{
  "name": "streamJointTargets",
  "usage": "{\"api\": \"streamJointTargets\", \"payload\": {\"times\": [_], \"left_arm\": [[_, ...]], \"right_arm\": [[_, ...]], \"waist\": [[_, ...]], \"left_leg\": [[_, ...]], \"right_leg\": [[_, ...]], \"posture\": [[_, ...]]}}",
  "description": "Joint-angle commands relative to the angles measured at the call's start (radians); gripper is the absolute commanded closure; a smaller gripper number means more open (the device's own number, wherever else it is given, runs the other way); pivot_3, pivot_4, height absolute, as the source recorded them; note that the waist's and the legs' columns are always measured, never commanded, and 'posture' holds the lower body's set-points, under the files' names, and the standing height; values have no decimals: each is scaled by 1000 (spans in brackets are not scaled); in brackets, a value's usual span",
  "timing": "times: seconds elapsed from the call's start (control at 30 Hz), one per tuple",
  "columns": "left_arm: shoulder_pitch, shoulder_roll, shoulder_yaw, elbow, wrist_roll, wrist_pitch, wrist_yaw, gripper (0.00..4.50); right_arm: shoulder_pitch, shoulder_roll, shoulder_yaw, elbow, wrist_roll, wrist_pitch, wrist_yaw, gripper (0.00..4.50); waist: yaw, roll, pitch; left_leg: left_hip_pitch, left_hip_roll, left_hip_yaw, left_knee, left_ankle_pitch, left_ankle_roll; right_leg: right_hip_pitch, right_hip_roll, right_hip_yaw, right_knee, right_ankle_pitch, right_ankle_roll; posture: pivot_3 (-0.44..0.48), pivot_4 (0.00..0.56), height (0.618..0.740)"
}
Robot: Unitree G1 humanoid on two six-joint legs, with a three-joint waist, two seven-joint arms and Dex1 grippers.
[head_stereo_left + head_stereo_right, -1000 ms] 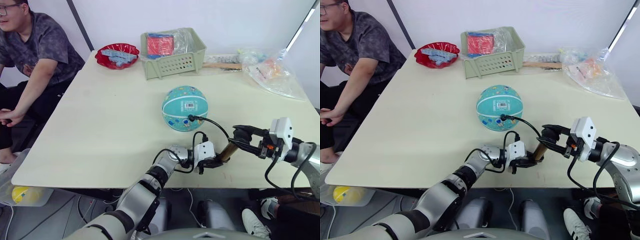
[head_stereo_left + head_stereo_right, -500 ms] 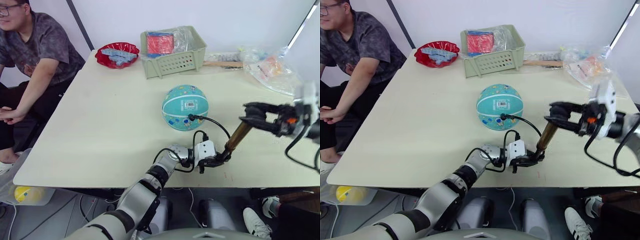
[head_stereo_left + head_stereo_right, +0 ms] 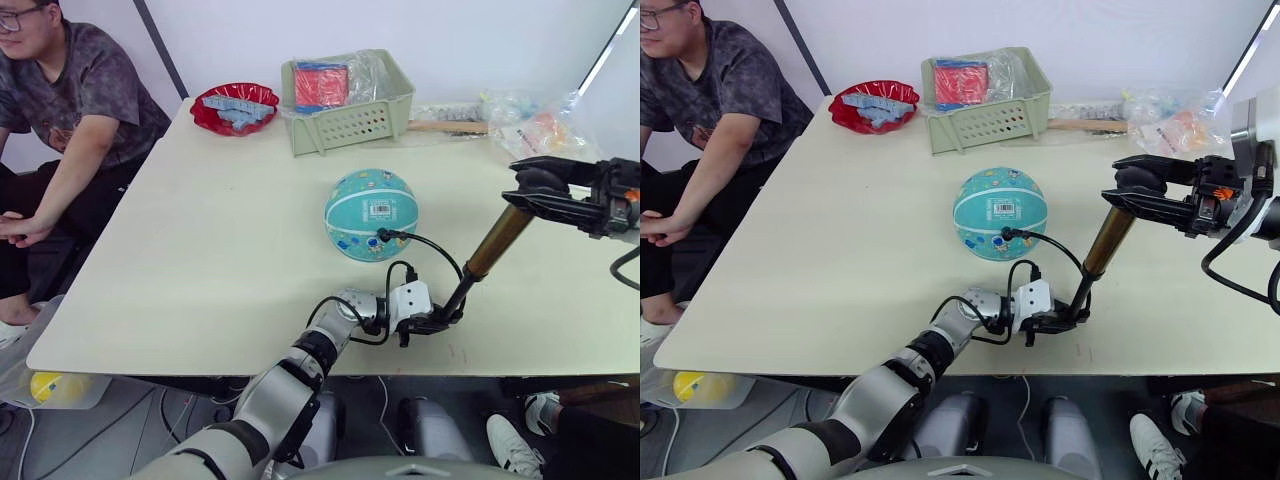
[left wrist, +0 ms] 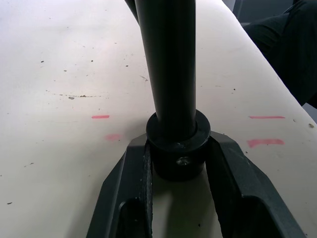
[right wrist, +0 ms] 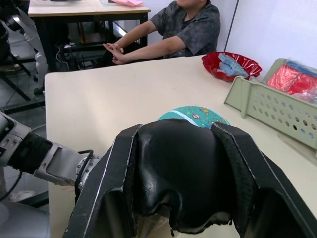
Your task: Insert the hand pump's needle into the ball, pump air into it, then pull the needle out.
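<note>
One ball (image 3: 370,214) is sitting on the single worktop (image 3: 200,250), and one hand pump (image 3: 482,258) is standing beside it, trailing one black hose (image 3: 430,243). Two grippers are showing: the left gripper (image 3: 440,322) and the right gripper (image 3: 540,190). At the far edge, one green perforated basket (image 3: 345,105) and one red bowl (image 3: 234,109) are resting, with one heap of clear plastic bags (image 3: 535,135) lying to the right of them. One person (image 3: 70,110) is sitting alongside.

Head stereo overhead; 2 close wrist views.
</note>
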Motion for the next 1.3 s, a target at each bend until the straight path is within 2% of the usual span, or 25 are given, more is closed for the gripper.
{"api": "streamJointTargets", "payload": {"times": [0.03, 0.27, 0.43, 0.83, 1.07, 1.3], "left_arm": [[33, 18, -37, 63, 56, 35, -3, 3411], [30, 20, -36, 64, 56, 33, -3, 3411], [28, 22, -35, 63, 56, 33, 1, 3411], [35, 24, -39, 54, 54, 35, -2, 3411], [37, 23, -36, 57, 51, 36, -1, 3411], [33, 22, -34, 64, 51, 36, 0, 3411]], "right_arm": [[-6, -2, -84, -21, 10, -31, -3, 2867], [129, 61, -9, -52, -85, -89, 6, 2867], [247, 126, 68, -38, -205, -196, 8, 2867], [389, 253, 239, 43, -405, -403, 13, 2867], [400, 306, 293, 85, -485, -472, -11, 2867], [352, 265, 228, 35, -429, -425, -4, 2867]], "waist": [[0, 0, 0], [0, -1, -1], [-2, -7, -6], [-2, -9, -7], [-2, -9, -8], [-2, -9, -8]], "left_leg": [[0, 0, 0, 0, 0, 0], [2, 1, 0, 0, 0, 0], [5, 1, -1, 0, 0, 0], [5, 1, -1, 0, 0, 0], [6, 1, -1, 0, 0, 0], [6, 1, -1, 0, 0, 0]], "right_leg": [[0, 0, 0, 0, 0, 0], [1, 1, 0, 0, 0, 0], [3, 1, -1, 0, 0, 0], [4, 2, -1, 0, 0, 0], [4, 2, -1, 0, 0, 0], [4, 2, -1, 0, 0, 0]], "posture": [[0, 150, 738], [0, 150, 738], [0, 150, 738], [0, 150, 738], [0, 150, 738], [0, 150, 738]]}}
